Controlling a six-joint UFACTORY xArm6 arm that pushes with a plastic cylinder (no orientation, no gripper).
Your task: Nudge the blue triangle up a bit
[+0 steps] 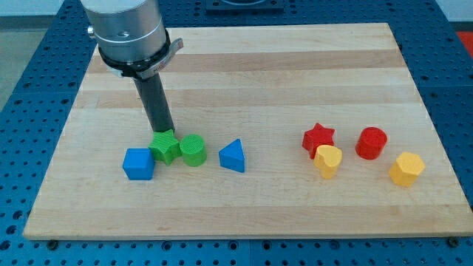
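The blue triangle [232,156] lies on the wooden board [244,74], a little left of centre just below the view's middle. My tip [163,131] rests just above the green star [165,146], touching or almost touching its top edge. The tip is to the upper left of the blue triangle, about two block widths away. A green cylinder [193,150] sits between the green star and the blue triangle. A blue cube [138,163] lies to the lower left of the green star.
On the view's right sit a red star [318,137], a yellow heart-like block [328,160], a red cylinder [371,142] and a yellow hexagon-like block [406,168]. A blue perforated table surrounds the board.
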